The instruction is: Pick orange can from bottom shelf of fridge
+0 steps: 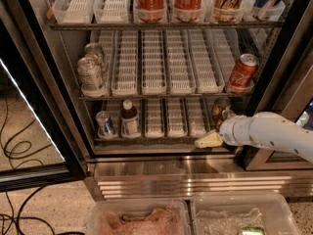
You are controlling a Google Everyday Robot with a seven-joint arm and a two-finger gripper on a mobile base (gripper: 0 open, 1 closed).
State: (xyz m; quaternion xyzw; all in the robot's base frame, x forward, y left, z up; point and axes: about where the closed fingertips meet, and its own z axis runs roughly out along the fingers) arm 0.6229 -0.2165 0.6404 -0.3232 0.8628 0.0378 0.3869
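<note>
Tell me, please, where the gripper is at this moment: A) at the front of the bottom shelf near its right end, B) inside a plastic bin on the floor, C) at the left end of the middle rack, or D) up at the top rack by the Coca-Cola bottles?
A: the gripper is at the front edge of the bottom shelf, towards its right end, just below and left of the orange can.
</note>
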